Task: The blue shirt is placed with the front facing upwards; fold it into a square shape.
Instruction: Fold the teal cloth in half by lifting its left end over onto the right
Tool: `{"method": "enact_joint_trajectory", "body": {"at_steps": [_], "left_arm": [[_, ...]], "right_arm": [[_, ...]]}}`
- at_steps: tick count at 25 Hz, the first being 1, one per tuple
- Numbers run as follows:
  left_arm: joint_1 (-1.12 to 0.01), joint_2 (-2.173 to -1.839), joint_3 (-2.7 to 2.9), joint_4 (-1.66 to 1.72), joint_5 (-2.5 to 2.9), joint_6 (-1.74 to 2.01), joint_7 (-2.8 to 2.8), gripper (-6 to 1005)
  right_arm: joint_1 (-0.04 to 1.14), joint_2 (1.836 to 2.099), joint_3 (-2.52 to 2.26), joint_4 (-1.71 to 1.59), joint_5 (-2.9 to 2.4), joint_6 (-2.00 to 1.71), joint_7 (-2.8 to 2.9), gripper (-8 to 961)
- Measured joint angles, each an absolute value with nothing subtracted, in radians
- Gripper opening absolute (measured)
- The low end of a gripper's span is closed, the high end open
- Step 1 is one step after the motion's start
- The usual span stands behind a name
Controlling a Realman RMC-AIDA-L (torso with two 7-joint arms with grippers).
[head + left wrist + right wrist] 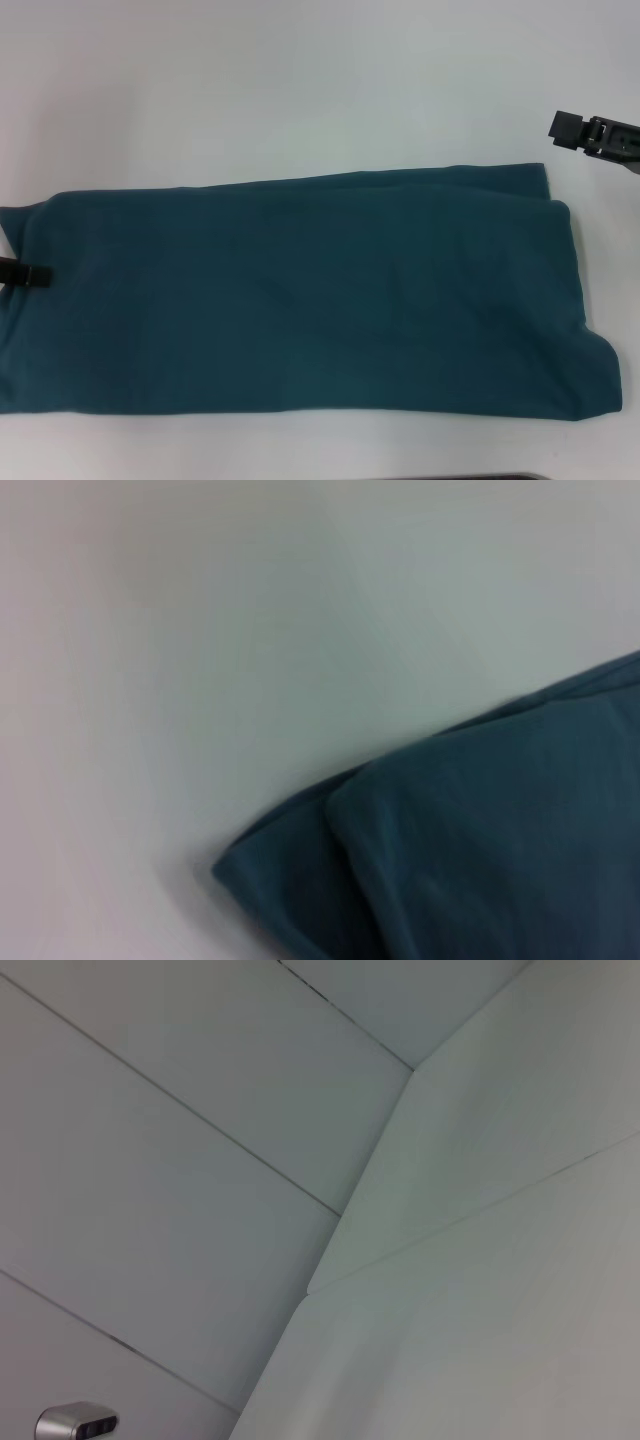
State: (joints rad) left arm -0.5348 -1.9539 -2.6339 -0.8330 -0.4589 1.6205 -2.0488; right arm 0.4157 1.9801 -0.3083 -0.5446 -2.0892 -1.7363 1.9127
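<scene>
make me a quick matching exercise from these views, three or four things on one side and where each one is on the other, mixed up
Things:
1. blue shirt
2. left gripper
3. right gripper
4. table

Places:
A. at the shirt's left end
B. off the cloth, beyond the shirt's far right corner
C. folded into a long band across the table
D. white surface under everything

Pairs: 1-C, 2-A, 3-B, 4-D

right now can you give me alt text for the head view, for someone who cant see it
A blue shirt, folded into a long plain teal band, lies across a white table. The left gripper sits at the band's left end, and the right gripper hangs off the cloth above its right end.
</scene>
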Motion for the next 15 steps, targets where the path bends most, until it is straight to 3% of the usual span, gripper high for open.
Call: {"method": "enact_joint_trajectory", "body": {"at_steps": [9, 15], "left_arm": [[-0.534, -1.958, -2.621, -0.833, -0.459, 1.606, -2.059, 571], [-0.534, -1.962, -2.621, -0.838, -0.459, 1.596, -2.069, 404]], "right_arm": [[0.418, 1.98, -0.308, -0.545, -2.089, -1.739, 1.913, 652], [0.419, 1.98, -0.308, -0.546, -2.089, -1.741, 1.913, 647]]}}
